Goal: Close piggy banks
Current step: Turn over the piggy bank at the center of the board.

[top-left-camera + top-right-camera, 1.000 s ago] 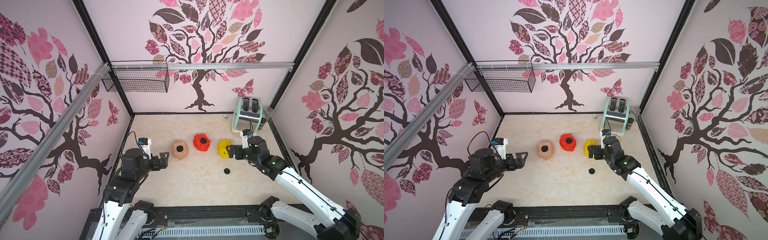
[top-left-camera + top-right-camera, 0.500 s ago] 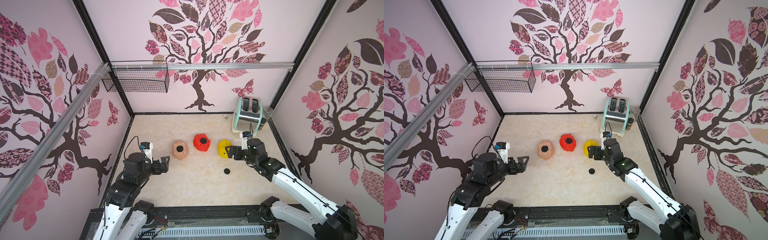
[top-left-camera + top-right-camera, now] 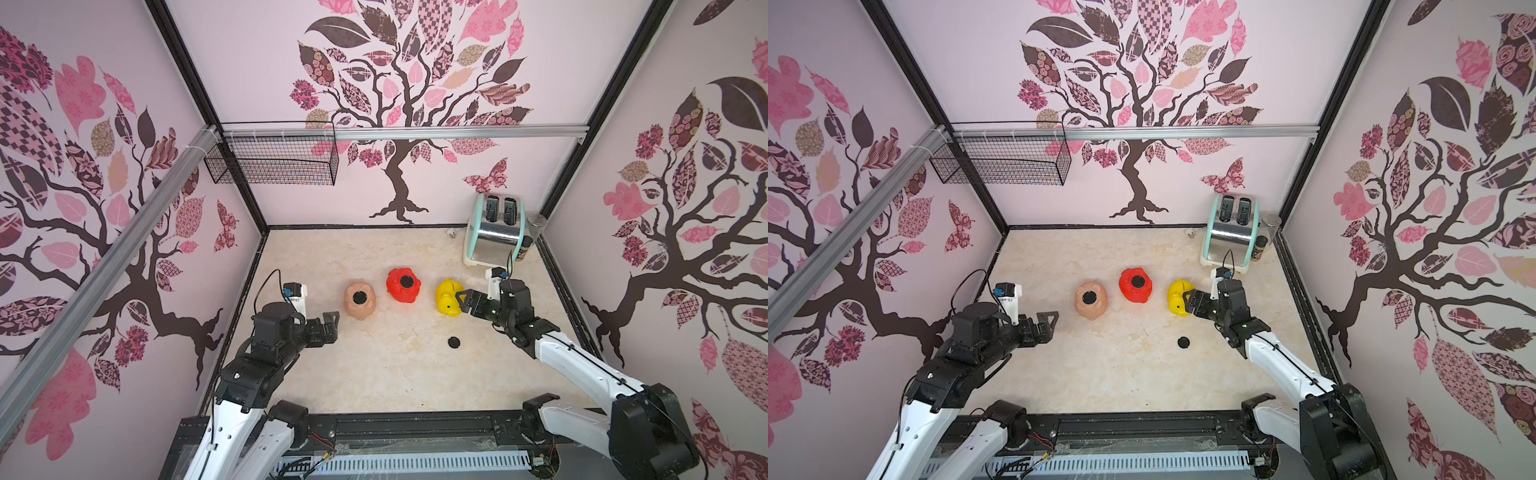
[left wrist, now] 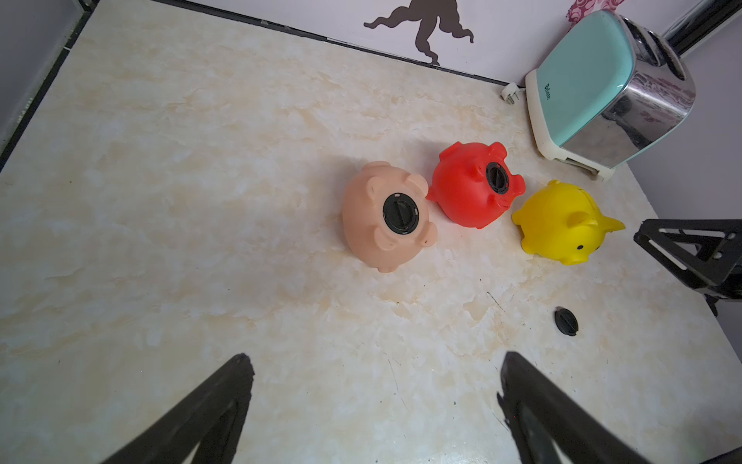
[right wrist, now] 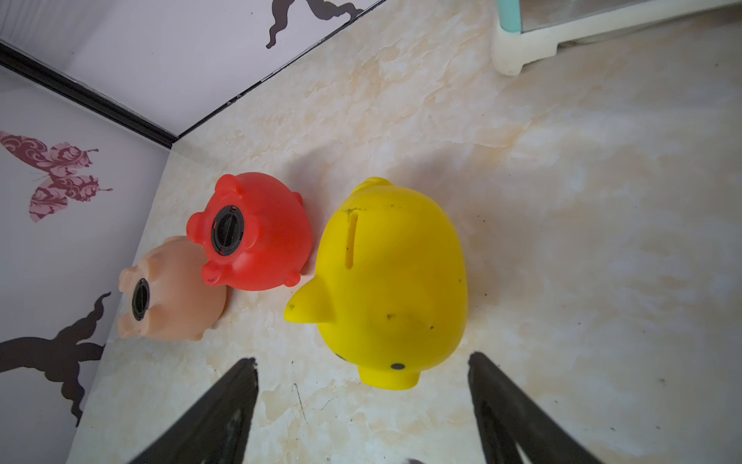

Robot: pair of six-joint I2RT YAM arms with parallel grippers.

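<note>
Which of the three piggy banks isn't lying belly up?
The yellow piggy bank: its coin slot shows; the peach-pink pig and red pig lie belly up with black plugs fitted.

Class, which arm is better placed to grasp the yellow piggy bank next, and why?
Right: the right end effector is open, flanking the snout of the yellow piggy bank; the left end effector hovers short of the peach piggy bank, farther off.

Holds the left arm bent and low, forearm pointing forward and inward, with the left gripper tilted down, jaws spread wide and empty. Stretches the right arm further forward and inward, wrist tipped slightly down, with the right gripper low, jaws parted and holding nothing
</note>
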